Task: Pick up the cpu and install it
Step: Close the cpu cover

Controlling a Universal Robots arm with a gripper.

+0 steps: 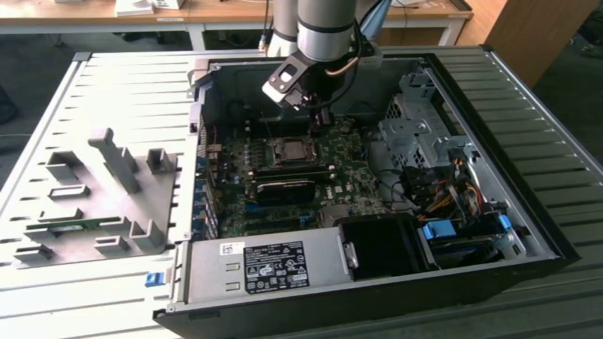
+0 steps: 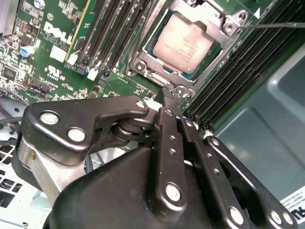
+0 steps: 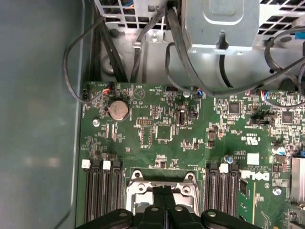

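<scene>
PC case (image 1: 377,307) open on the bench: the cpu (image 2: 183,43) lies in the mobo socket (image 2: 143,61), silver top up. Gripper (image 2: 168,91) hangs just beside the socket, fingers pressed together, carrying nothing. Placement looks done; can't tell if the socket's latched.

In the first wrist view we saw the socket (image 3: 143,177) cut off by the picture's edge, its middle covered by the gripper (image 3: 164,191). In the second wrist view its frame overlapped the edges of the cpu (image 2: 183,43), and the gripper's body hid much of the board (image 2: 19,52).
</scene>
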